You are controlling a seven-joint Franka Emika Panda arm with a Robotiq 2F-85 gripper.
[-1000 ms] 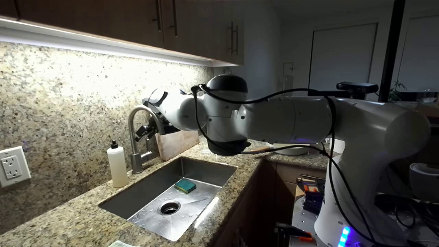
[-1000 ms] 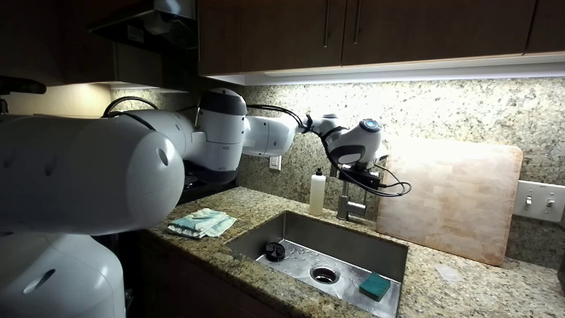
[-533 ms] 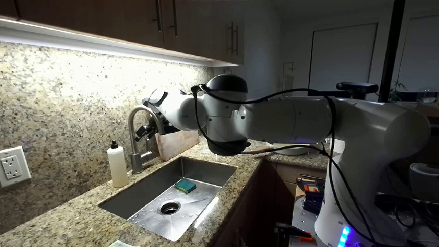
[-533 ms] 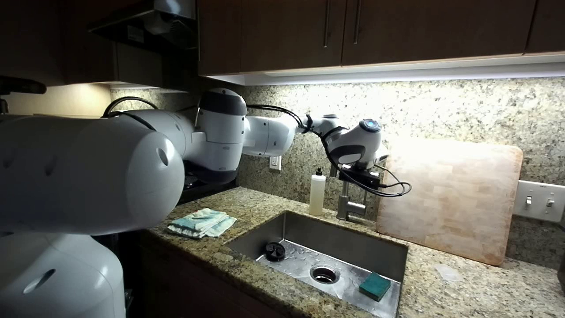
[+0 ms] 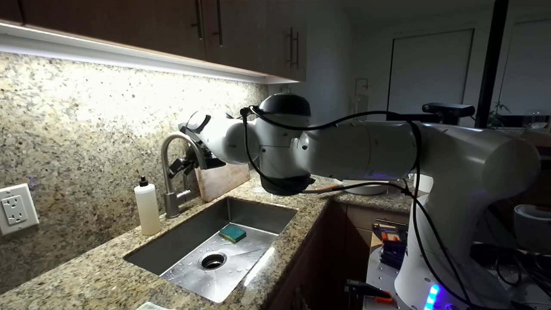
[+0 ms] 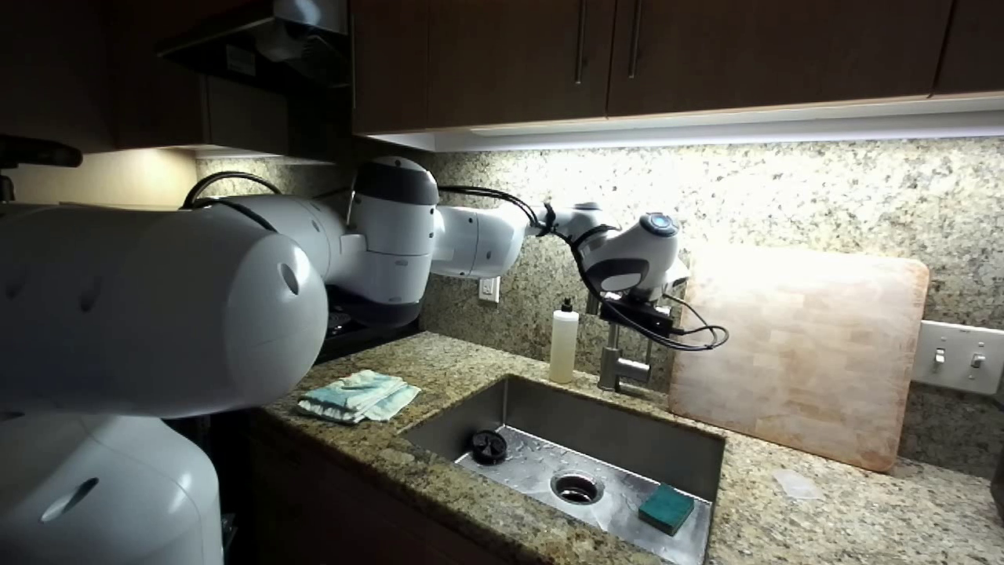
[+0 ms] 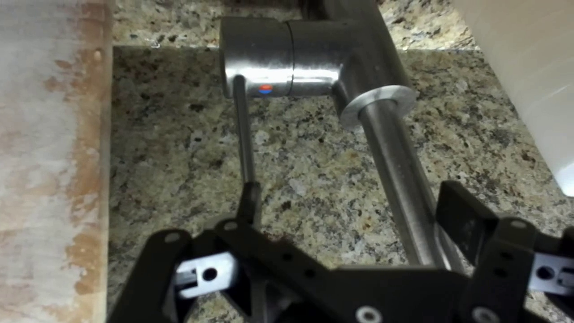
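Over the rear edge of the granite worktop [image 6: 863, 518], the Robotiq gripper [image 7: 358, 210] is shown in the wrist view with its fingers spread well apart, so the tool is released. The end of the lever handle [image 7: 243, 130] on a brushed-steel faucet [image 7: 358, 67] is overlapped by one finger (whether the two are touching cannot be told), and the faucet's neck is seen between the fingers, nearer to the other one. The faucet is mounted between the sink [image 6: 604, 431] and the worktop's rear edge, and is flanked there by an upright translucent bottle [image 6: 563, 349] with a black top and by a large wooden cutting board [image 6: 792, 353] leaned against the granite backsplash [image 6: 784, 196]. On the sink's floor a green sponge [image 6: 666, 508] is laid at the end toward the board, the drain [image 6: 576, 488] is placed near the middle, and a round black drain guard [image 6: 489, 447] is set by the opposite end. Past that end, a folded pale-blue cloth [image 6: 359, 396] is laid near the worktop's front edge. Beyond the board a light-switch plate [image 6: 958, 357] is fixed to the backsplash, and wooden cabinets [image 6: 502, 63] are hung above the rear edge.
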